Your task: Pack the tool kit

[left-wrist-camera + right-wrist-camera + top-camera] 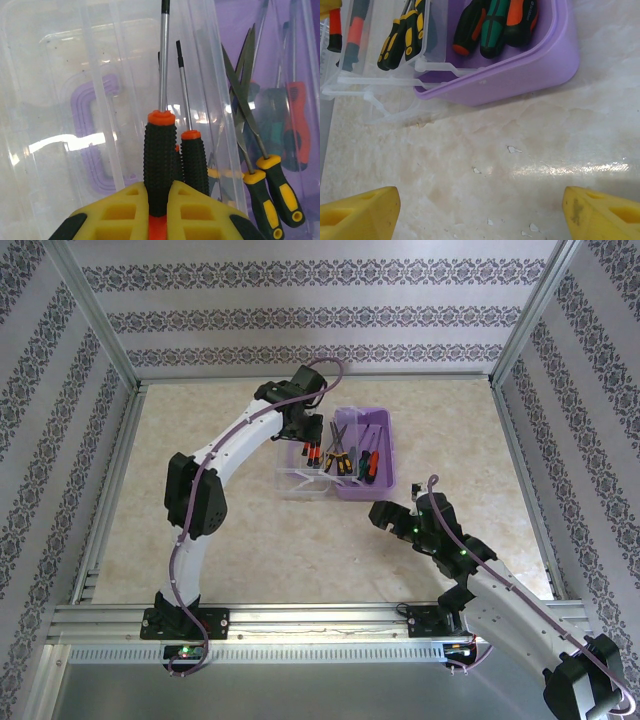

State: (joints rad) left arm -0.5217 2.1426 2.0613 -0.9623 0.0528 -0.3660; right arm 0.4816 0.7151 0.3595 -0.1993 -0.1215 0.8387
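The box (365, 422) sits open near the middle of the tabletop (200, 440). Its clear lid (300, 482) is swung out flat on the left, and the purple handle (87, 135) shows through the lid in the left wrist view. Several screwdrivers (362, 462) lie lengthwise in the box. The right wrist view shows black-and-orange (469, 25), green (495, 25) and orange-red (521, 17) handles at the box's near end. Two yellow-and-black tools (272, 192) lie crossed over the edge between lid and box.

The left hand (305, 437) is over the lid. It is closed on a black screwdriver (160, 160) with an orange collar, shaft pointing away from the camera. The handle is clamped between the yellow fingers (117, 212). A second black handle (195, 162) stands just beside the first; whether it is also clamped cannot be told.

The right hand (385, 515) is near the box's near right corner, apart from it. Its fingers (360, 210) are spread wide and hold nothing, with bare tabletop between them.
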